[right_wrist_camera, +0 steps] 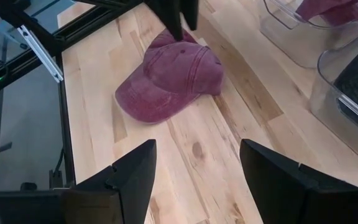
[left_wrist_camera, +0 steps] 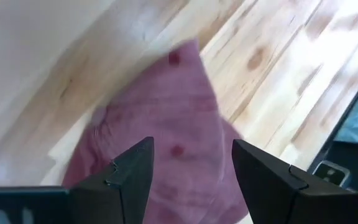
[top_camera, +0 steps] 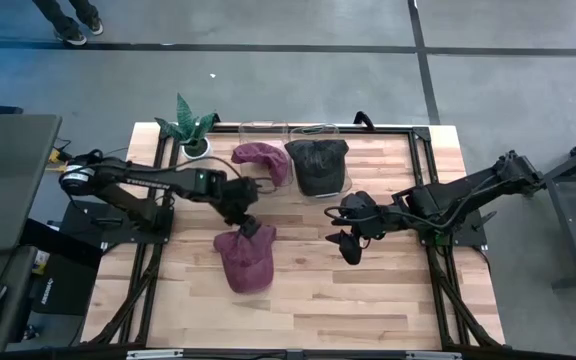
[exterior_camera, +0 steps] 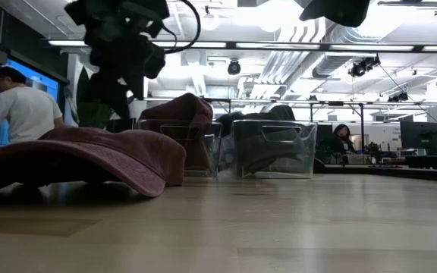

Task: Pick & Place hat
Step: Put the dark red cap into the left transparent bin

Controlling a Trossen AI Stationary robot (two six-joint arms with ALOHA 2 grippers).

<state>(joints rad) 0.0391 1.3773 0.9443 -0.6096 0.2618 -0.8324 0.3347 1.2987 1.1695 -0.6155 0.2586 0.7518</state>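
Observation:
A maroon cap (top_camera: 245,260) lies flat on the wooden table, crown up, with its brim toward the near edge; it also shows in the low view (exterior_camera: 89,155) and the right wrist view (right_wrist_camera: 169,78). My left gripper (top_camera: 252,226) hovers open just above the cap's far end; the cap (left_wrist_camera: 166,124) shows between its fingers (left_wrist_camera: 191,146). In the right wrist view the left gripper (right_wrist_camera: 180,25) points down over the crown. My right gripper (top_camera: 340,232) waits open to the cap's right, above bare wood (right_wrist_camera: 197,146).
Two clear bins stand at the far edge: the left bin (top_camera: 258,130) holds another maroon cap (top_camera: 263,160), the right bin (top_camera: 320,129) holds a dark cap (top_camera: 318,165). A potted plant (top_camera: 190,128) stands at the far left. People sit in the room beyond the table (exterior_camera: 21,110).

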